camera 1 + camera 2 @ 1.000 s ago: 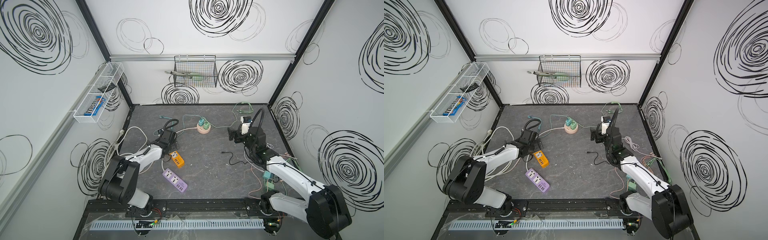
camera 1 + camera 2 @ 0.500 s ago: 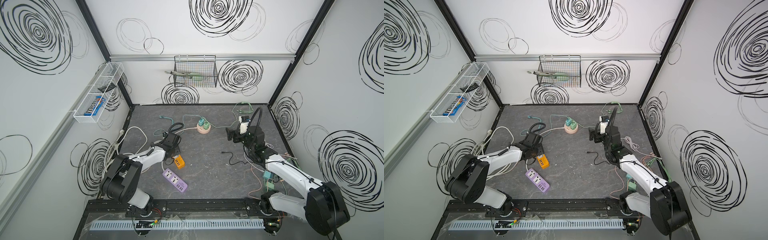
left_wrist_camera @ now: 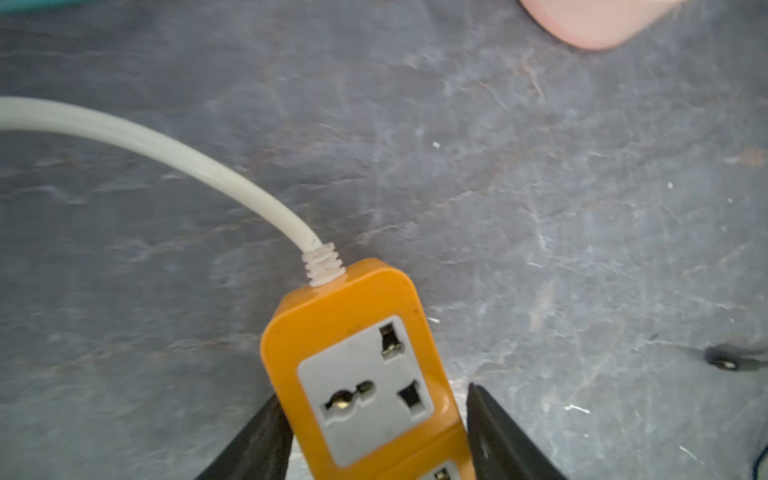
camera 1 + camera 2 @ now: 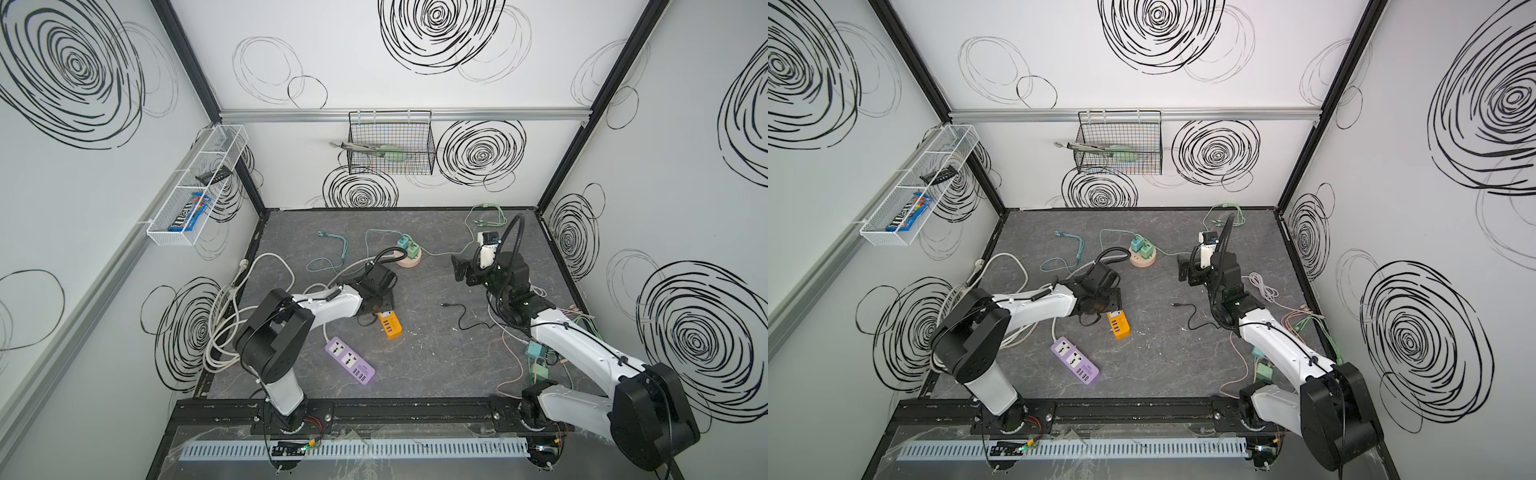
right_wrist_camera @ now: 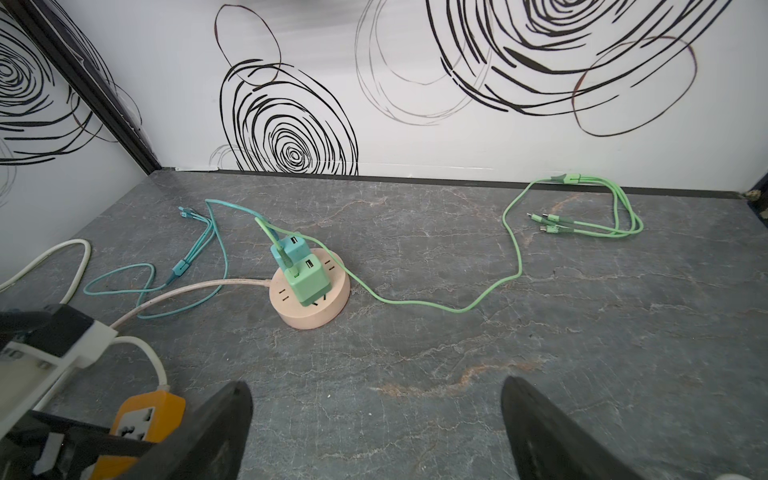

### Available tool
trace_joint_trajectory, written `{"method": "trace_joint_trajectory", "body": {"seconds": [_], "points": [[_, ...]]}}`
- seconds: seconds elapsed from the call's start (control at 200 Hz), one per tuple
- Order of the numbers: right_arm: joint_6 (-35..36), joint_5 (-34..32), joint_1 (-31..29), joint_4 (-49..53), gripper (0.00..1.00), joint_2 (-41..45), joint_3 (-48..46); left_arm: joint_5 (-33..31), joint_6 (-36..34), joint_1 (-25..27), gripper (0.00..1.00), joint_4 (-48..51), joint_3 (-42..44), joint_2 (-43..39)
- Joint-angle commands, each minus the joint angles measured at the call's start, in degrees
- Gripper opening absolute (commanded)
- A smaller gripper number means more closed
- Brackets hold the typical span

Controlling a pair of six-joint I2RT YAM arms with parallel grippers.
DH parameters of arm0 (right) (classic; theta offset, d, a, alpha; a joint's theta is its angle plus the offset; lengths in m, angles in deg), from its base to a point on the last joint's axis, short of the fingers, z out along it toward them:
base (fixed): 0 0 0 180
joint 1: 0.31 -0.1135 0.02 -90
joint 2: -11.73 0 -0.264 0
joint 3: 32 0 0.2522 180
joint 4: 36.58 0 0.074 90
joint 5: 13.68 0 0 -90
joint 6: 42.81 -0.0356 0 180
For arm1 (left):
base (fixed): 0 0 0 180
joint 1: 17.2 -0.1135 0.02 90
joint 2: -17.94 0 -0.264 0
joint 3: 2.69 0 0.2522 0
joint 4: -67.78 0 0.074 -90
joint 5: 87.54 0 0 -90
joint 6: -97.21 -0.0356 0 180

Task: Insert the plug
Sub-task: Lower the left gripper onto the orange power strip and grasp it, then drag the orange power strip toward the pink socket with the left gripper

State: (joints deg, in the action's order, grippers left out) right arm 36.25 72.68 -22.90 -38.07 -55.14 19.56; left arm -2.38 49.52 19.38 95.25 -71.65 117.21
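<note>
On a gray table [image 4: 436, 365], the right gripper [image 5: 376, 384] holds its fingers spread wide, nothing between them. The left gripper [image 3: 374, 395] straddles an orange power strip [image 3: 345, 307]; whether its fingers pinch it is unclear. A small black cable plug [image 4: 444, 304] lies loose, well apart from both.

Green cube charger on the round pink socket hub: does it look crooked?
Yes. The green cube charger sits tilted on the round pink socket hub, not flush; whether it is fully plugged in is unclear.

Bright, even, soft-shadowed light — top views sharp, wide-angle bowed edges; left wrist view slightly blurred.
</note>
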Motion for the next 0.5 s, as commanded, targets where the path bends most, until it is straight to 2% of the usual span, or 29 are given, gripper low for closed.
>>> {"method": "trace_joint_trajectory", "body": {"seconds": [0.0,0.15,0.35,0.495], "points": [[-0.71,0.28,0.08,0.28,0.97,-0.01,1.40,3.84,0.23,2.62,0.72,1.29,-4.04,2.98],[-0.70,0.16,0.09,0.38,0.97,-0.13,1.27,4.00,-1.05,4.78,0.80,1.40,-7.89,4.24],[-0.62,0.04,0.07,0.56,0.97,-0.44,1.22,7.60,-4.00,6.72,0.91,-2.57,-9.95,4.32],[-0.62,-0.28,0.04,1.00,0.97,-0.50,1.31,5.43,-6.29,7.32,0.96,-3.85,-11.01,2.30]]}}
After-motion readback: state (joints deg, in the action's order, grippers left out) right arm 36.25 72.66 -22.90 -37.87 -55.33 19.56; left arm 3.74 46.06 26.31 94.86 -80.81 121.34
